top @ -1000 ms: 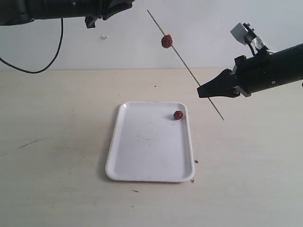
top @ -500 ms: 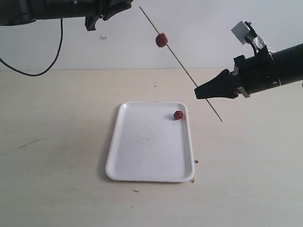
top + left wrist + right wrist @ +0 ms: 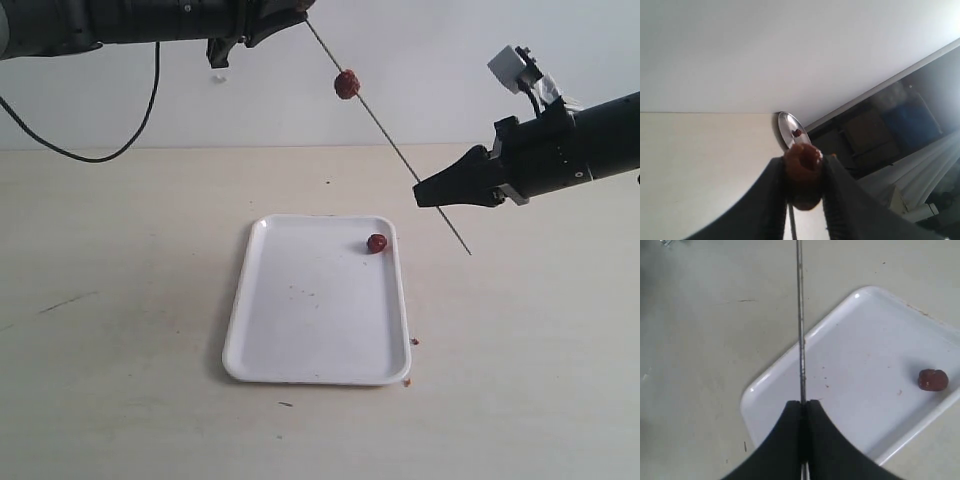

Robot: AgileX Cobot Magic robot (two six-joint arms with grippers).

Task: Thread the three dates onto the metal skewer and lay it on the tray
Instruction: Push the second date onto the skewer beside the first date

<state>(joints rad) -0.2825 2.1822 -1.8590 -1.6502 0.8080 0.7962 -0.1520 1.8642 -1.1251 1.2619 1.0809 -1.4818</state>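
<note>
Right pincer is clamped shut on the metal skewer in the exterior view. It holds the rod slanted above the table, with the lower tip hanging to the right of the tray. One threaded date sits high on the rod, and a loose date lies on the tray near its far right corner. Compared with half a second ago, the left pincer has travelled right and now meets the skewer's upper tip. The rod and its threaded date have shifted slightly right, while the loose date and tray are unmoved.

From the left wrist, the left pincer's fingers grip a third date. A thin grey line below it is probably the skewer, though it is blurred.

From the right wrist, the right pincer pinches the metal skewer. The rod runs over the tray, where the loose date rests near the rim.
</note>
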